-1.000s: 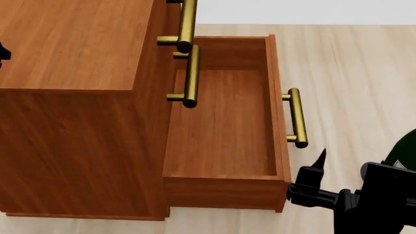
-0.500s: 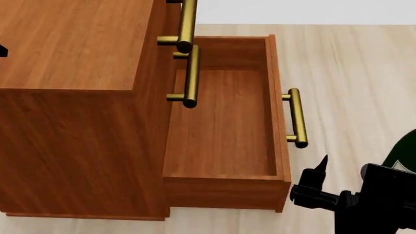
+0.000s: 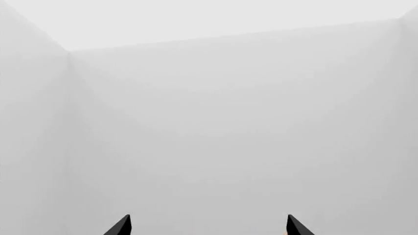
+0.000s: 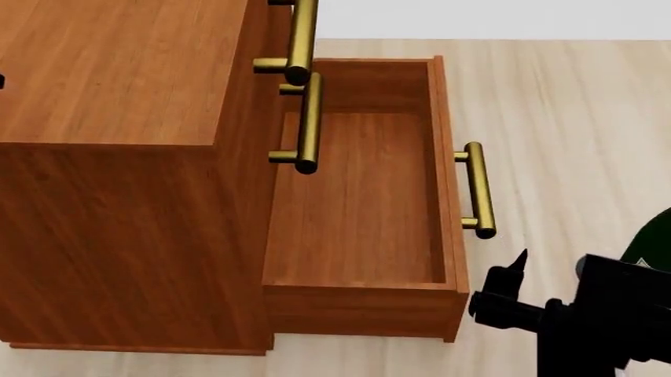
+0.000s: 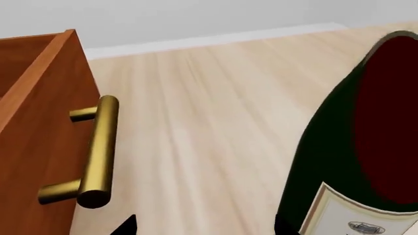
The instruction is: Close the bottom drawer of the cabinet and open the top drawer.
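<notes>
From my head camera I look down on the cabinet, a boxy reddish-brown wood-grain unit filling the left side of the view, standing on a pale plank floor. The bottom drawer is pulled well out toward the right, an empty shallow wooden tray, with its brass bar handle on the outer face. Above it, the middle drawer's brass handle and the top drawer's handle sit close against the cabinet front, so the top drawer looks pushed in. My right gripper is near the lower right corner, just beside the front corner of the bottom drawer and just below its handle, not touching either. Only one black pointed fingertip is clear here, so I cannot tell the jaw state from this view.

My left wrist camera shows only blank pale grey walls. Two black fingertips of the left gripper poke in at the edge, set wide apart with nothing between them, so its jaws are released.

My right wrist camera shows the drawer's front panel and handle close by, the floor, and a dark green wine bottle with a pale label. The fingertips sit spread apart at the frame edge, empty.
</notes>
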You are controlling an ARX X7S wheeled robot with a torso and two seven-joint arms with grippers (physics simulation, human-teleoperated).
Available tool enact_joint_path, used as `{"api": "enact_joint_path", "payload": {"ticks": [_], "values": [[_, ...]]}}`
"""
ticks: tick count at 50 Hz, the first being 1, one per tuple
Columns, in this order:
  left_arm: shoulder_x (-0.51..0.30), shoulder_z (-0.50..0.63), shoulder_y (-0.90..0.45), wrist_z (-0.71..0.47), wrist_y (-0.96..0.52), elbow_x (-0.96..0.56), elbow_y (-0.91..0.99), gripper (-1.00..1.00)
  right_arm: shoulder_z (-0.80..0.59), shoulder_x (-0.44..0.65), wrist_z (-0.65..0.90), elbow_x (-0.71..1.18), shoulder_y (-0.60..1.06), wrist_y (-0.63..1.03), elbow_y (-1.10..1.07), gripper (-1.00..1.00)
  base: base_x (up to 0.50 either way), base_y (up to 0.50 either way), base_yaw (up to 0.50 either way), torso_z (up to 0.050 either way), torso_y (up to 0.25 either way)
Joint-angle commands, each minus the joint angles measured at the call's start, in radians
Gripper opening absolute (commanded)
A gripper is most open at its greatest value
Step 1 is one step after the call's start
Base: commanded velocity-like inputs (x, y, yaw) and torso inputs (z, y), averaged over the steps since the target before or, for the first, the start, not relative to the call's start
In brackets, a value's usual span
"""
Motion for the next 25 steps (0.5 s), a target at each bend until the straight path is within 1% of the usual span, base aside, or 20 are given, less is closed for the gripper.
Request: {"api": "enact_joint_path", "payload": {"ticks": [1, 25], "values": [[-0.009, -0.008, -0.001, -0.003, -0.003, -0.006, 0.003, 1.0, -0.013, -0.007, -0.011, -0.016, 0.047, -0.034, 0.107, 1.0, 0.0, 0.0, 0.0, 0.0, 0.0], [-0.023, -0.009, -0.016, -0.014, -0.022, -0.015, 0.012, 1.0, -0.045, -0.036, -0.05, -0.042, 0.152, -0.119, 0.322, 1.0, 0.0, 0.0, 0.0, 0.0, 0.0]]}}
